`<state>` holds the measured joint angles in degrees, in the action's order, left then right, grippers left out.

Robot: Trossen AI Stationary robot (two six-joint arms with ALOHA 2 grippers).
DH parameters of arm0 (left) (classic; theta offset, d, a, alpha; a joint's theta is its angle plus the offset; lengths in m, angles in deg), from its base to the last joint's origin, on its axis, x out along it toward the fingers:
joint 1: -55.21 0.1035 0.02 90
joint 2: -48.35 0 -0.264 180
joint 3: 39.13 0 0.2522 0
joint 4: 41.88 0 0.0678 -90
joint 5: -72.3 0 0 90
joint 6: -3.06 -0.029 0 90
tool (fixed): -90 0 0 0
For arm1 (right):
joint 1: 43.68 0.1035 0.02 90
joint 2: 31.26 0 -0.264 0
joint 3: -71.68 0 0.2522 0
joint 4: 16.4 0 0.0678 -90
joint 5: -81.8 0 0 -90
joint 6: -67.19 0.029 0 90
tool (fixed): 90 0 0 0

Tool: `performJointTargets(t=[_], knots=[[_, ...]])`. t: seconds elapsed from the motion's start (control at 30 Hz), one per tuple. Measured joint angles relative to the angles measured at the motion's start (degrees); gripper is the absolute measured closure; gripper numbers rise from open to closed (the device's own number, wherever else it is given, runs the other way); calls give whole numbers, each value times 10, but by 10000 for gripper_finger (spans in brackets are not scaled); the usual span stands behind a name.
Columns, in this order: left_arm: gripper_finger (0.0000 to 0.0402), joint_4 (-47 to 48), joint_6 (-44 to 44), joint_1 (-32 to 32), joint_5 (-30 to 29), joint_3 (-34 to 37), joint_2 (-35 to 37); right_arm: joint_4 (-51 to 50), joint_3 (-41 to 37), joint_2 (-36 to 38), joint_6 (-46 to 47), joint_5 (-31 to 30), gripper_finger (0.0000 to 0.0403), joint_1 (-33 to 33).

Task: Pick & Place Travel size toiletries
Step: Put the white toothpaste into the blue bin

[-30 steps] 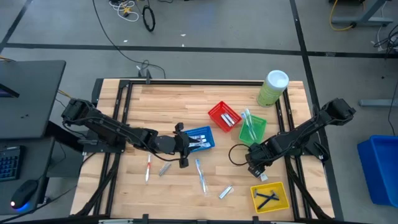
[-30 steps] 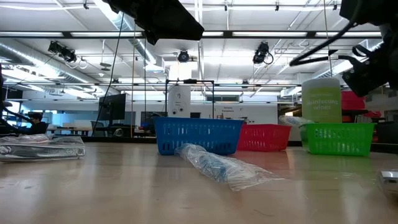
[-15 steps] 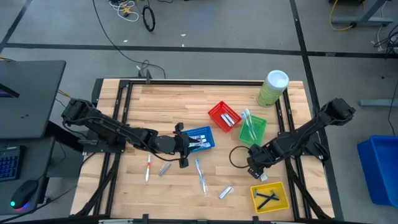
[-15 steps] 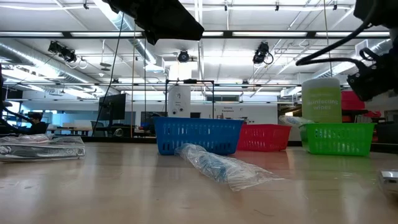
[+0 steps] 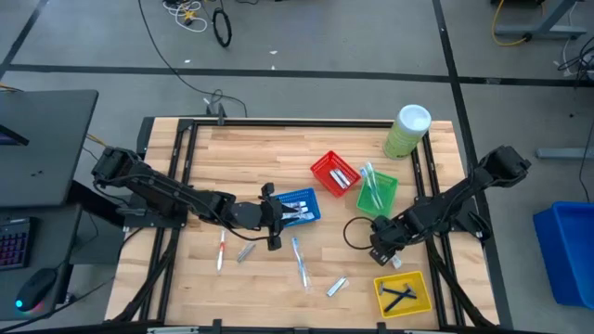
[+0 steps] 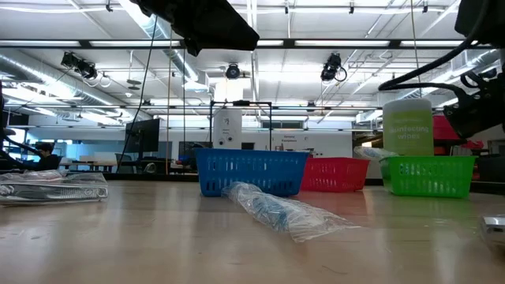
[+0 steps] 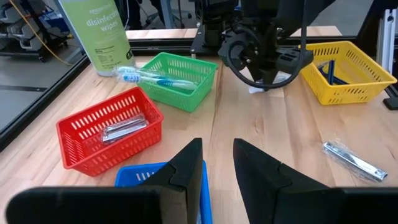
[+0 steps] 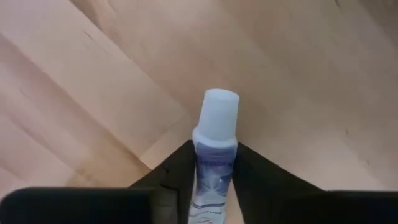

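Note:
A small tube with a white cap sits between the fingers of my right gripper, which is shut on it. This gripper stands near the yellow basket of dark razors, at the table's near right. My left gripper hovers open and empty over the blue basket. Silver tubes lie in the red basket, toothbrushes in the green one. Two toothbrushes and two wrapped tubes lie loose on the wood. My right gripper pinches the tube's body just behind the cap between its two fingers. It comes steeply from above. The white cap sticks out past the fingertips. Whether the tube rests on the wood or is clear of it, I cannot tell.
A tall pale-green cylinder with a white lid stands at the far right corner. A black cable loop hangs by my right gripper. Bare wood lies along the far left of the table.
My right gripper has sunk a little toward the table by the yellow basket. My left arm has kept still.

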<state>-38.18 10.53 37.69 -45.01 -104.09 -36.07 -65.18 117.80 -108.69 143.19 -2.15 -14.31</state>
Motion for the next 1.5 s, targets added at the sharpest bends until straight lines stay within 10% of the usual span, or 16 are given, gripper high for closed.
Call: performJointTargets(t=[0.43,0.77,1.07,1.5], knots=[[301,-3,-14,0,9,0,0,176,1,10,-101,-50,324,-24],[301,-10,16,16,66,0,0,472,1,89,-505,-247,324,-75],[301,-24,28,28,63,0,0,670,1,100,-838,-285,322,-86],[252,-105,-23,54,29,0,-1,812,1,100,-831,-389,321,-167]])
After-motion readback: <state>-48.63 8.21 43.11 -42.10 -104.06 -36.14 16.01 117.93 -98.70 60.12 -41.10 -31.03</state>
